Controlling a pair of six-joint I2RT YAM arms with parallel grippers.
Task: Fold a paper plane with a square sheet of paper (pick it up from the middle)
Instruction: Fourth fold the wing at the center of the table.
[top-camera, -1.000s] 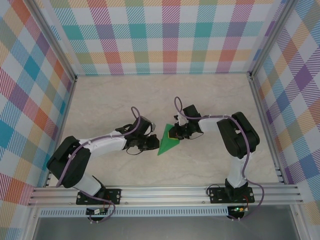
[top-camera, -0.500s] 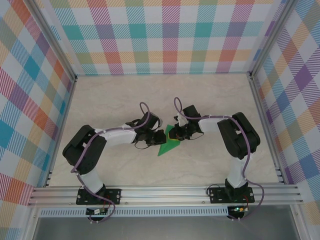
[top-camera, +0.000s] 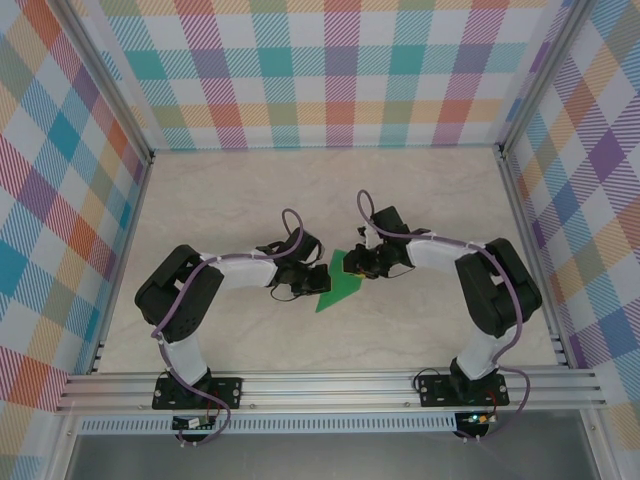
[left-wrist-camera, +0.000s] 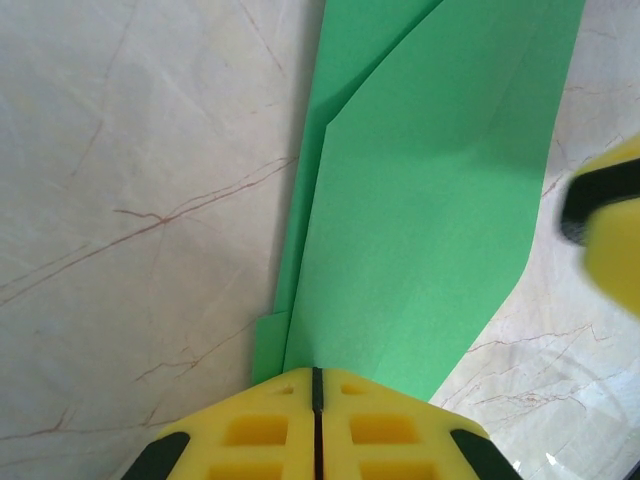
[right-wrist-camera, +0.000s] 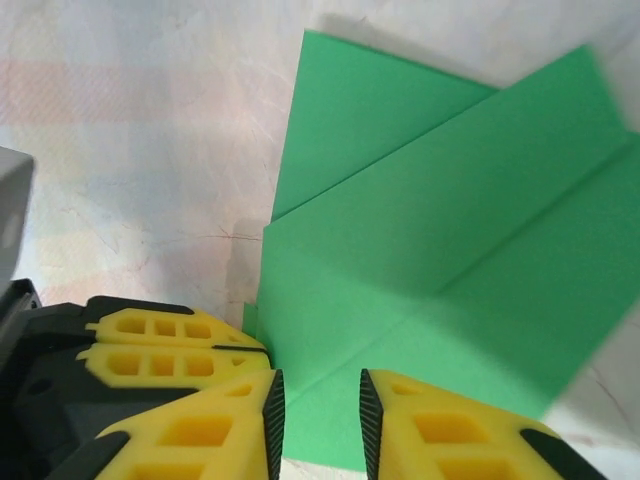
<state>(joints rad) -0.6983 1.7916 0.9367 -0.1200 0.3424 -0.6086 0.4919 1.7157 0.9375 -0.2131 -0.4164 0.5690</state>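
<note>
The square sheet of paper (top-camera: 338, 291) is bright green and lies on the table folded into a pointed, layered wedge like a paper plane. Its overlapping flaps and a lengthwise crease show in the right wrist view (right-wrist-camera: 430, 250) and the left wrist view (left-wrist-camera: 430, 200). My left gripper (top-camera: 318, 278) is shut, its joined yellow tips (left-wrist-camera: 316, 372) resting at the paper's left edge. My right gripper (top-camera: 350, 265) stands open just above the paper (right-wrist-camera: 320, 380), with green sheet lying flat under the gap. Beside the right gripper lie the left fingers (right-wrist-camera: 165, 345).
The table (top-camera: 230, 200) is pale marble, fenced by checked walls on three sides and an aluminium rail (top-camera: 320, 385) along the near edge. Both arms meet at the middle. A right fingertip (left-wrist-camera: 610, 230) shows at the paper's far side.
My left gripper has slid right, up to the paper's left edge. The right jaws have parted and let the paper go, and the sheet now lies flatter.
</note>
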